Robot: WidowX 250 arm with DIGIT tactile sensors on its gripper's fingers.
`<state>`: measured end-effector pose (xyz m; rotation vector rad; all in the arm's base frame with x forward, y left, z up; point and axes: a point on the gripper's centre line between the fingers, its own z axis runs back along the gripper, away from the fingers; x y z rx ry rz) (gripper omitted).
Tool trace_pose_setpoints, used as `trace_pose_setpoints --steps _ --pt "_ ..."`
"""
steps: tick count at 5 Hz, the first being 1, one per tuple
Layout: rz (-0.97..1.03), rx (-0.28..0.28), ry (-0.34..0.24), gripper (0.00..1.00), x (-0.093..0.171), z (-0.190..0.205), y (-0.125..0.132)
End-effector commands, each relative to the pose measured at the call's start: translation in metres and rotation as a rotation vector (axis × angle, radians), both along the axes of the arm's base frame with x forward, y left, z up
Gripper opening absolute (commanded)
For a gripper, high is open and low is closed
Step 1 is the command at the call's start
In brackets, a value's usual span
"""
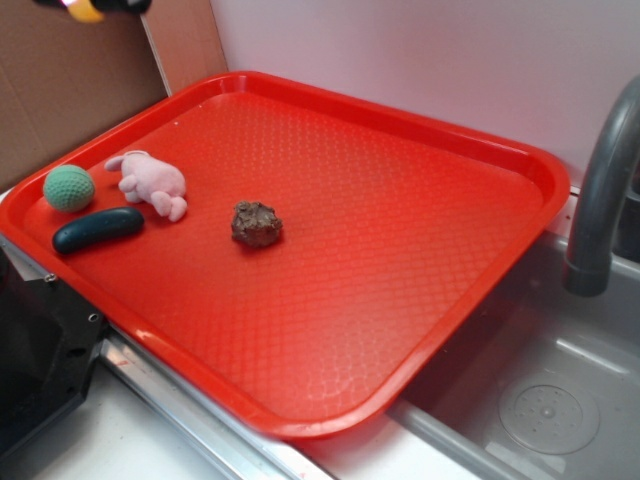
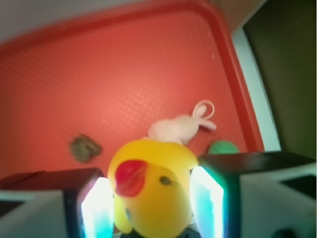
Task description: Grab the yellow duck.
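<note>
The yellow duck (image 2: 152, 186) sits clamped between the two pale fingers (image 2: 96, 208) of the gripper (image 2: 151, 208), its red beak and one dark eye turned toward the wrist camera. In the exterior view a scrap of yellow and orange shows under a dark shape at the top left corner, well above the red tray (image 1: 520, 160); that is the duck (image 1: 84, 10) held aloft, off the tray and above its left part.

The tray is shallow, with a raised rim and a textured floor, and four things lie in it. Nearest the tray's left corner is a green knitted ball (image 1: 69, 187). Just beside the ball, toward the tray's middle, lies a pink plush toy (image 1: 152, 183) with a thin looped tail visible in the wrist view. In front of those two, close to the tray's near left rim, lies a dark elongated object (image 1: 97, 229). Farther toward the tray's centre, apart from the others, rests a brown lumpy object (image 1: 256, 224).

The tray's right end overhangs a grey sink (image 1: 545, 390), with a grey faucet (image 1: 600, 190) just past the tray's right rim
</note>
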<state>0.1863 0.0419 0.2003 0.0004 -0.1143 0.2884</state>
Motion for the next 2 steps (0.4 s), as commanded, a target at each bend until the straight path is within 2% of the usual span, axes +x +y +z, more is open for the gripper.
trace_pose_setpoints --steps 1,2 --pt "0.003 0.027 -0.036 0.00 0.0010 0.0170 -0.0100" --pt "-0.015 0.036 -0.025 0.00 0.0018 0.0137 -0.0122"
